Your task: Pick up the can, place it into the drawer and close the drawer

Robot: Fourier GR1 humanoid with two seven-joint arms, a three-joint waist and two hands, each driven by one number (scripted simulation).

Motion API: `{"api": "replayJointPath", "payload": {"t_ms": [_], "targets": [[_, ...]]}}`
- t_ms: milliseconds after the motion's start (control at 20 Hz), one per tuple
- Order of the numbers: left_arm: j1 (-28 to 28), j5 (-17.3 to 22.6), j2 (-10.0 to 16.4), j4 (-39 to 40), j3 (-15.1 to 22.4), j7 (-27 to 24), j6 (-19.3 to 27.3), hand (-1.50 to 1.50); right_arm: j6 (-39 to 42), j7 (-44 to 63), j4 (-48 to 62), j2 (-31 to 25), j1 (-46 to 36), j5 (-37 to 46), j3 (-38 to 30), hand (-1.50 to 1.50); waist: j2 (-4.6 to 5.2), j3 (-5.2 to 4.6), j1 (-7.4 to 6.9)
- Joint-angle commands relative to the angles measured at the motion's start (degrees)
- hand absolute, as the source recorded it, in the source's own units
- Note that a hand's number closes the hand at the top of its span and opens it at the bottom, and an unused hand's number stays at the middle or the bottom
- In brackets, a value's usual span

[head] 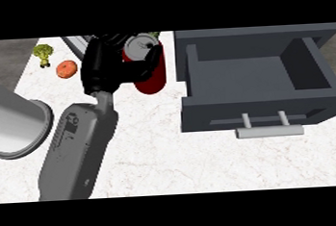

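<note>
Left hand [110,65] was clenched around the can [151,79], with fingers and thumb wrapped over its upper part. Much of the can's left side was hidden behind the black hand; only the silver top and the red lower body showed. Whether its base touched the counter [166,158] could not be determined. The can lay on the hand's right side, just left of the open drawer [254,81] and outside it. A large grey cylinder [11,123] at the left edge was cut off and unidentified.
</note>
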State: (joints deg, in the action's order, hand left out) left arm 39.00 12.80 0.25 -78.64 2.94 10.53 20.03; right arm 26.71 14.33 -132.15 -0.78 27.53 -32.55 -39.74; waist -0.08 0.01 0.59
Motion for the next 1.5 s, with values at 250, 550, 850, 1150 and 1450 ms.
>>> {"api": "replayJointPath", "payload": {"t_ms": [250,550,850,1150,1450], "targets": [[12.0,0.2,-0.2,6.6,3.0,2.6,7.7,1.50,1.3,0.6,1.3,0.0,-1.1,-1.1,-1.4,-1.50,0.07,0.01,0.34],[20.2,5.5,-0.2,19.6,5.4,-4.1,10.8,1.50,-0.1,1.3,-1.2,0.8,-0.4,-0.5,1.0,-1.50,0.26,0.00,1.28],[29.1,8.6,-0.2,25.3,6.5,-2.3,14.3,1.50,-1.1,1.1,-0.9,0.7,-0.6,1.6,3.3,-1.50,0.20,0.02,1.19],[31.3,15.1,-0.2,31.6,11.1,-6.8,13.9,1.50,1.4,-0.5,3.5,-0.7,-4.0,2.4,0.1,-1.50,0.34,0.04,1.41],[38.9,21.2,-0.2,41.9,11.5,-11.4,15.2,1.50,0.3,1.6,1.1,-1.3,-4.8,0.5,0.4,-1.50,0.84,0.07,3.15]]}}
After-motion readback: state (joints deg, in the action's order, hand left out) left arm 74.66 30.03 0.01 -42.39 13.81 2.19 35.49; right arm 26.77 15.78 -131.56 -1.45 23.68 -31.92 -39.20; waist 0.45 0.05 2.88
